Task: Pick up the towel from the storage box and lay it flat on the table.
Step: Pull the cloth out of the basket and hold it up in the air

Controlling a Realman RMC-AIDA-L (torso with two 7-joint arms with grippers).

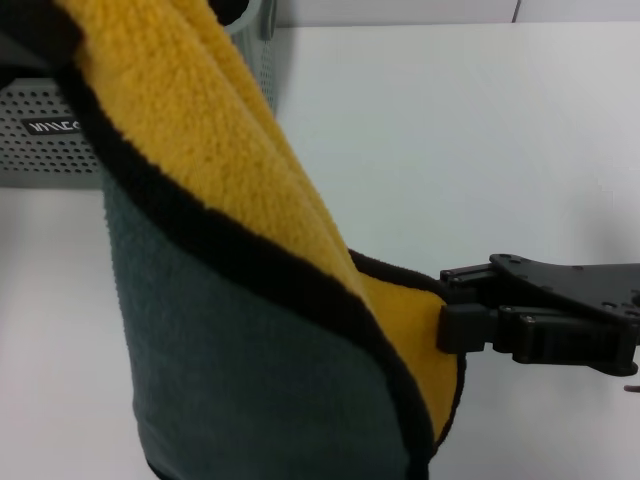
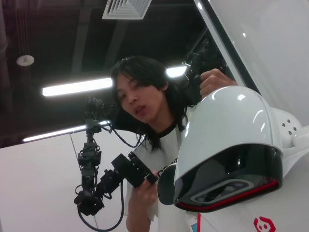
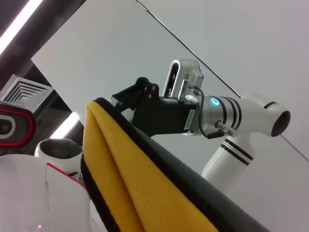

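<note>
Towel point(image 1: 240, 300), held up in the air, filled the left and centre of the head view, hanging from the left gripper. At the lower right of that view the right gripper point(image 1: 455, 315) reached in from the frame's right edge, its black fingers still partly open at the towel's edge. In the right wrist view the left gripper point(image 3: 108, 104) sat at centre left, its black jaws pinching the towel's top edge where the cloth folded over. From that high grip the cloth sloped down from the upper left of the head view toward the lower right, sagging in a loose fold. The towel looked thick and fluffy, yellow on one face and dark grey-green on the other, with black binding tracing every edge. The storage box point(image 1: 40, 130), pale grey-green with perforated walls and a dark label, showed at the upper left of the head view, behind the cloth. The white table point(image 1: 480, 130) spread across the right and top of that view. Judging by this, the lift out of the box was done; spreading the cloth open, lowering it and laying it flat on the table remained.
</note>
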